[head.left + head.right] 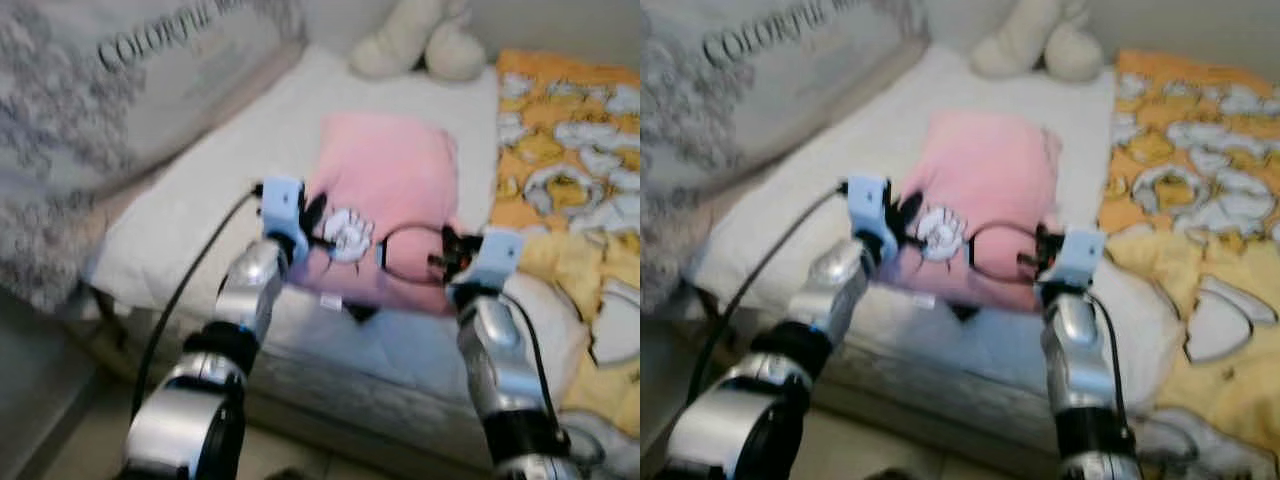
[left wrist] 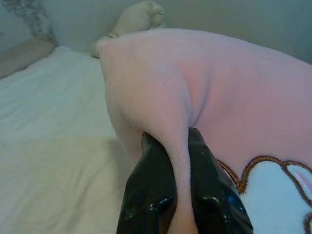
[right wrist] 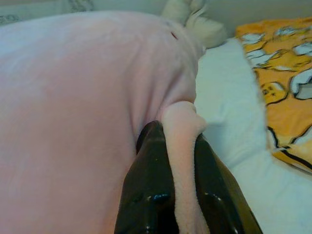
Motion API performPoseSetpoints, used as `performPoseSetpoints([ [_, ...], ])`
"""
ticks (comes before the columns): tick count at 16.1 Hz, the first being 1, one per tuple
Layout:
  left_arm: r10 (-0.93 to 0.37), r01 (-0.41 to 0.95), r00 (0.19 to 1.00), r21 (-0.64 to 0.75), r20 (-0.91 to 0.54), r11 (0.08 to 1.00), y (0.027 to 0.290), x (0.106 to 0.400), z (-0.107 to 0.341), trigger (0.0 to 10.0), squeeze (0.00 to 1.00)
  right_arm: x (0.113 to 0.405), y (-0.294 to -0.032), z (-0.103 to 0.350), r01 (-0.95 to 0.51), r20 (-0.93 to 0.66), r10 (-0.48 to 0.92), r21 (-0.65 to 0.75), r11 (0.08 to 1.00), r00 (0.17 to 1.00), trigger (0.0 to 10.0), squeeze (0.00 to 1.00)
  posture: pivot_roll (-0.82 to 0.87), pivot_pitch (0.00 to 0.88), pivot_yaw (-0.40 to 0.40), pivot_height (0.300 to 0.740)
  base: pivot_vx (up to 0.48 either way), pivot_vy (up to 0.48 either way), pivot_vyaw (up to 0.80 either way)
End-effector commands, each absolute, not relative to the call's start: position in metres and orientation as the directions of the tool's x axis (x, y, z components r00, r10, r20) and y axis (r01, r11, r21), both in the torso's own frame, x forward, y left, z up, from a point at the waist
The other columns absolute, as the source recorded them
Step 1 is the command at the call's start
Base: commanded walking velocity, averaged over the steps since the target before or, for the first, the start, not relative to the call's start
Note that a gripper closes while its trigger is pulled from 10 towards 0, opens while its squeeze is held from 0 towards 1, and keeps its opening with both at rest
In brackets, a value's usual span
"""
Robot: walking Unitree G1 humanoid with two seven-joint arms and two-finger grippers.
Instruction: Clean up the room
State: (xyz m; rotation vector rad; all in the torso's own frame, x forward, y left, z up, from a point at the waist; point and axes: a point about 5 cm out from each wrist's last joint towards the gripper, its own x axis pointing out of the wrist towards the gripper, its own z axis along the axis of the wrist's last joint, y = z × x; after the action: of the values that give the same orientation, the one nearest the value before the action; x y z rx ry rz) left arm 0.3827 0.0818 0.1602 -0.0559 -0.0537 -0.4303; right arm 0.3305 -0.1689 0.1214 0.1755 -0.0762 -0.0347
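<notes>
I see a soft pink fleece pillow (image 1: 385, 195), squarish and plump, with a white stitched cartoon patch, held up above a white quilted bed (image 1: 210, 200). My left pincer (image 2: 180, 195) is clamped on a pinched fold at the pillow's near left corner; its glossy black fingers (image 2: 151, 195) squeeze the fleece between them. My right pincer (image 3: 183, 195) grips a fold at the near right corner the same way. A cream plush toy (image 1: 420, 40) sits at the far end of the bed. An orange and yellow patterned blanket (image 1: 565, 150) lies rumpled to the right. A large grey printed cushion (image 1: 110, 110) leans on the left.
</notes>
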Motion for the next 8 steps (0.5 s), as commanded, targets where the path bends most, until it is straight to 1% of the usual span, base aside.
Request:
performPoseSetpoints([
  [1, -0.388, 0.389, 0.913, 0.021, 0.125, 0.921, 0.0960, 0.3892, 0.1779, 10.0, 0.00, 0.3307, -0.1737, 0.1293, 0.050, 0.113, -0.070, 0.170, 0.984, 0.991, 10.0, 0.00, 0.15, 0.000, 0.032, 0.740, 0.000, 0.480, 0.00],
  [8, -0.369, 0.372, 0.926, -0.026, 0.083, 0.928, 0.1002, 0.3914, 0.1717, 10.0, 0.00, 0.3262, -0.1698, 0.1208, 0.040, 0.094, -0.055, 0.158, 0.987, 0.994, 10.0, 0.00, 0.14, 0.000, 0.037, 0.740, 0.000, 0.480, 0.00],
])
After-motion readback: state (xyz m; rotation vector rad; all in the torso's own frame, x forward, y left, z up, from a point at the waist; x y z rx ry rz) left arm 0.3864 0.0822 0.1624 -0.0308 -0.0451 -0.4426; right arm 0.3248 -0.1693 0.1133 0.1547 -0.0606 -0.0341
